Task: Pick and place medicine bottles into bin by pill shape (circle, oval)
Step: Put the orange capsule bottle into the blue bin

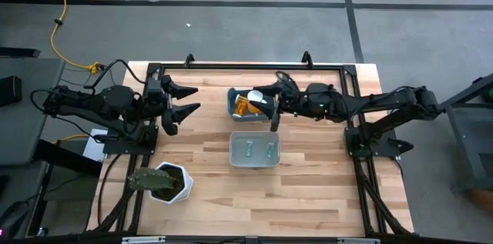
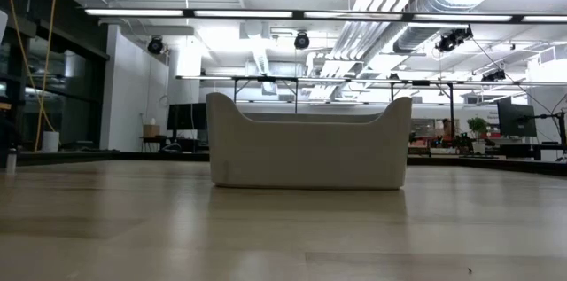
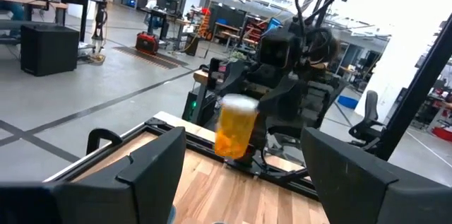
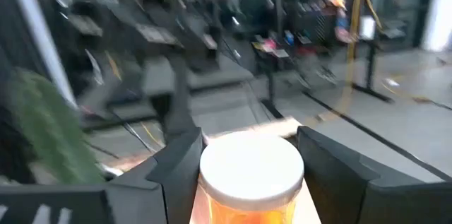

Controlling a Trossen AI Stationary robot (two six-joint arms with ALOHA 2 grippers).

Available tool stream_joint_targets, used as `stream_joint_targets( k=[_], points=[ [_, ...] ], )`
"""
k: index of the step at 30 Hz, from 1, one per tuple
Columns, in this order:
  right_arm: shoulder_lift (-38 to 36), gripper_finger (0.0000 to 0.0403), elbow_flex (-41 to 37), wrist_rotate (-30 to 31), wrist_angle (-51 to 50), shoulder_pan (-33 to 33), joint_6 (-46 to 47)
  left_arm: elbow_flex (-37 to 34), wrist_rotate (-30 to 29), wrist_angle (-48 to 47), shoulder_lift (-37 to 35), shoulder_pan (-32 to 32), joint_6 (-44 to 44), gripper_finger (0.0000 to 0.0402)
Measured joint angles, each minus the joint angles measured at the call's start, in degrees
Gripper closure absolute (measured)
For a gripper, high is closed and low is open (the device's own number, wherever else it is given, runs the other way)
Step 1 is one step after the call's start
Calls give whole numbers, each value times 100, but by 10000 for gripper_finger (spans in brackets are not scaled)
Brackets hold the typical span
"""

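The right gripper (image 1: 260,98) hangs above the far bin (image 1: 233,104), its fingers clamped on an orange bottle (image 4: 247,185) with a white cap. In the right wrist view the cap sits squarely between the two dark fingers, so the grip looks centred and secure. The left wrist view shows the same bottle (image 3: 234,126) held in the air with its cap up. Holding it high over that bin suggests it is being sorted there, since the far bin already holds at least one other orange bottle (image 1: 244,107).

The near bin (image 1: 234,152), just toward the front of the table, holds two greenish bottles (image 1: 259,150) lying side by side, which fits a split by pill shape, though the pills themselves cannot be made out.

The left gripper (image 1: 190,98) waits to the left of the bins with its fingers spread apart and empty, clear of the right arm's path. A white plant pot (image 1: 171,182) stands at the near left, well apart from the work.
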Motion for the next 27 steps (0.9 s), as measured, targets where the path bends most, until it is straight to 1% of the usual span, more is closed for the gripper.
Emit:
stream_joint_targets(
  k=[3,9,14,19,27],
  points=[
    [299,194,3,241,-215,-173,-41,0,0,1,0,-1,-1,129],
    [1484,194,0,236,-110,-607,0,0,0,1,0,-1,-2,129],
    [2272,194,-6,538,-53,-896,196,0,-17,0,0,-1,-2,129],
    [2642,194,-6,387,-63,-1033,485,0,-26,0,0,0,-1,129],
    [2770,194,-5,379,-171,-1035,499,0,-32,-235,2,1,-1,129]
  ],
)
